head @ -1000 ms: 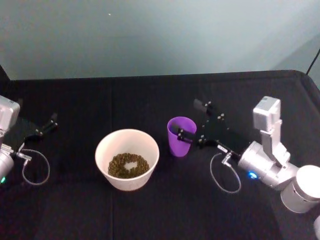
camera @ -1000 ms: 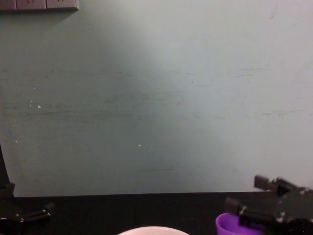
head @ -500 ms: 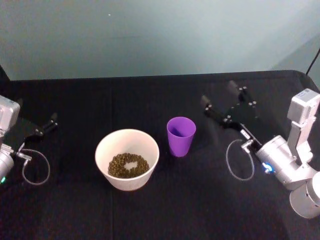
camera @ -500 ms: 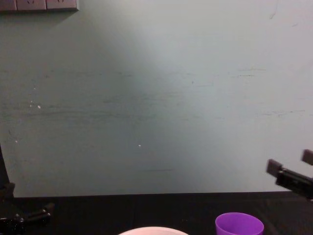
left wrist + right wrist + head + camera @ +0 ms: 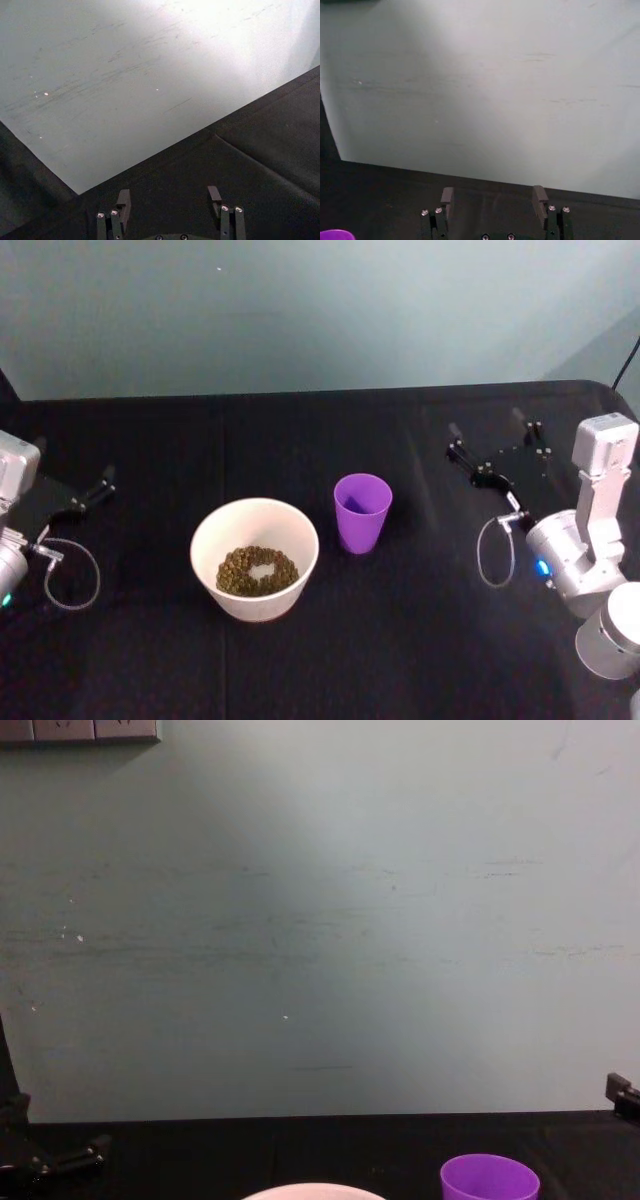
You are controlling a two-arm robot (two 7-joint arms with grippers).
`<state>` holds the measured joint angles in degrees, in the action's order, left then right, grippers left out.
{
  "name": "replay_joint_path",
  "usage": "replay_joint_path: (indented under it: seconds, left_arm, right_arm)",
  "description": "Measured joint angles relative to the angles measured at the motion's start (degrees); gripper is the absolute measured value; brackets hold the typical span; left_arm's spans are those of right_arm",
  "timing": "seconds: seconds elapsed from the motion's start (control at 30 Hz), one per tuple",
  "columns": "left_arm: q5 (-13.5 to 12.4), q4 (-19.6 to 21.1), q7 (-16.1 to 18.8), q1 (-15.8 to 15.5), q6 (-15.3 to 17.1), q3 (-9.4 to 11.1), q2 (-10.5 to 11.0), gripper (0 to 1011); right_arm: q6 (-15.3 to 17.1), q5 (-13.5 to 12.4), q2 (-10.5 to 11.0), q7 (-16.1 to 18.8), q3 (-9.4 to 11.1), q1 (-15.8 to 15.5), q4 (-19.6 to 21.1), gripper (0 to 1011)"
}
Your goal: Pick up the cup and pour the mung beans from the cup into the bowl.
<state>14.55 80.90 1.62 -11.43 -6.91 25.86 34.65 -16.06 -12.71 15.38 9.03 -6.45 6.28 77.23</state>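
Note:
The purple cup stands upright on the black table, just right of the white bowl. Its inside shows only purple. The mung beans lie in a ring at the bottom of the bowl. My right gripper hangs open and empty well to the right of the cup, apart from it; the right wrist view shows its gripper spread, with a sliver of the cup at the edge. My left gripper rests open at the far left. In the chest view the cup and the bowl's rim sit low.
A pale green wall closes off the back of the black table. Cable loops hang by each wrist, on the left and on the right. The table's rounded back right corner is near the right arm.
The right gripper drew back to the right. The cup stays upright in place. Left arm and bowl have not moved.

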Motion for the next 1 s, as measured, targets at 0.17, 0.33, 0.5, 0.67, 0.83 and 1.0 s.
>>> replay_joint_path:
  seconds: [0.17, 0.33, 0.5, 0.67, 0.83, 1.0]
  left_arm:
    - [0.00, 0.00, 0.00, 0.00, 0.00, 0.00, 0.00, 1000]
    - [0.00, 0.00, 0.00, 0.00, 0.00, 0.00, 0.00, 1000]
    - [0.00, 0.00, 0.00, 0.00, 0.00, 0.00, 0.00, 1000]
    - [0.00, 0.00, 0.00, 0.00, 0.00, 0.00, 0.00, 1000]
    - [0.00, 0.00, 0.00, 0.00, 0.00, 0.00, 0.00, 1000]
    - [0.00, 0.00, 0.00, 0.00, 0.00, 0.00, 0.00, 1000]
  right_arm:
    - [0.37, 1.03, -0.51, -0.34, 0.42, 0.24, -0.49, 1000]
    - [0.47, 1.57, -0.69, -0.32, 0.56, 0.36, -0.70, 1000]
    - [0.47, 1.51, -0.65, -0.32, 0.52, 0.36, -0.66, 1000]
    - [0.47, 1.45, -0.62, -0.33, 0.48, 0.34, -0.62, 1000]
    - [0.46, 1.42, -0.60, -0.33, 0.45, 0.32, -0.61, 1000]
    - [0.46, 1.38, -0.57, -0.34, 0.43, 0.30, -0.57, 1000]
